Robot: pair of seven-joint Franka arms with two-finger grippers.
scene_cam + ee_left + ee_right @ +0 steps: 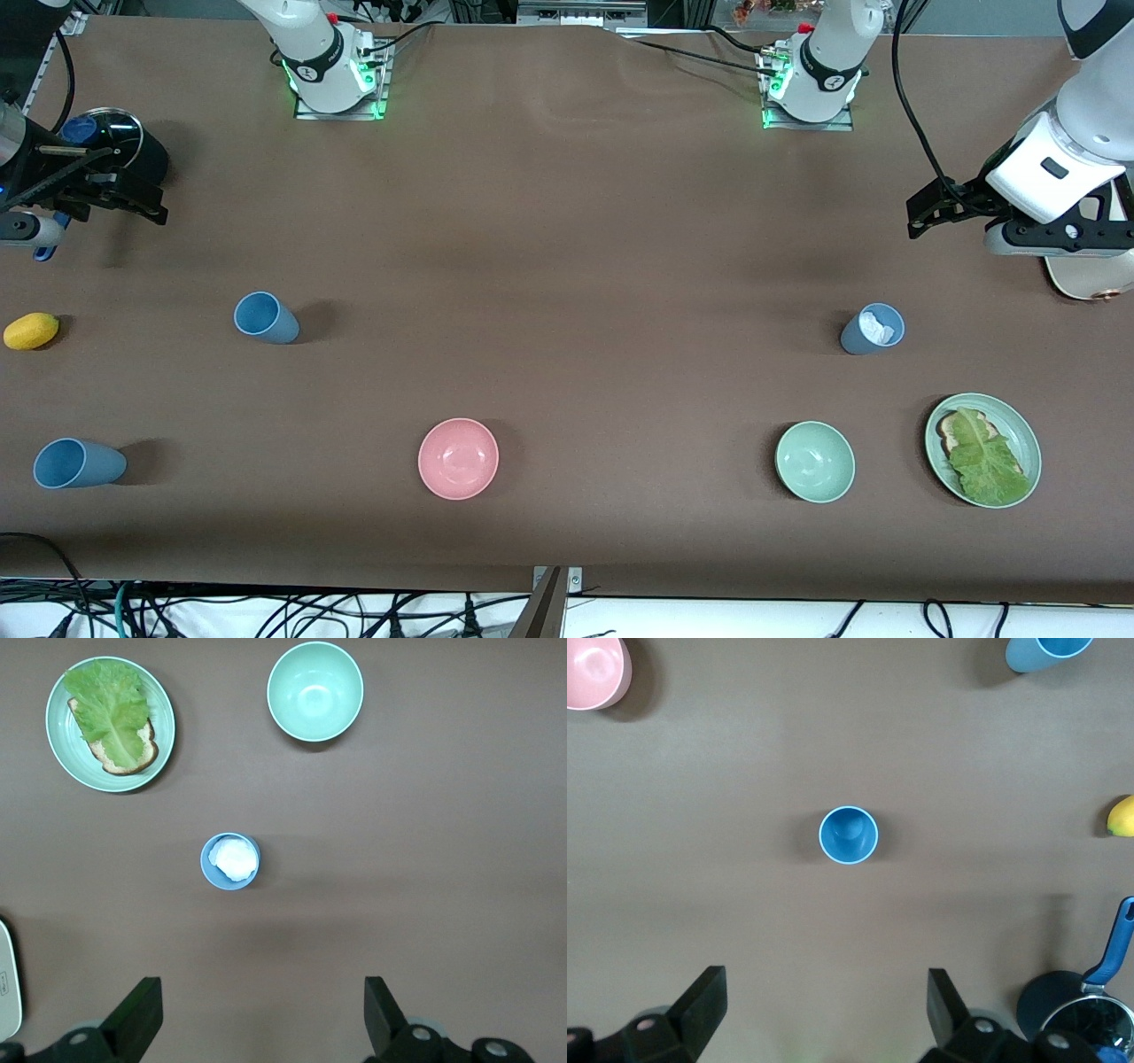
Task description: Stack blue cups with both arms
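You have a brown bench (567, 266) before you, with cables along its near edge and both arm bases at the edge farthest from the camera. 3 blue cups stand upright on it: the first blue cup (265, 317) toward the right arm's end, the second blue cup (77, 463) nearer the camera and closer to that end's edge, and the greyer cup (873, 329) toward the left arm's end with something white inside that you cannot identify. The pink bowl (458, 458) and the green bowl (815, 462) sit nearer the camera, well apart, and the plate (1019, 425) with lettuce on bread is beside the green bowl. The right gripper (824, 1014) hangs over the bench edge near a pot (115, 142) and a lemon (31, 330), jaws spread wide and empty. The left gripper (264, 1019) waits high near its end, jaws likewise apart, partly cut off. The middle of the bench lies open.
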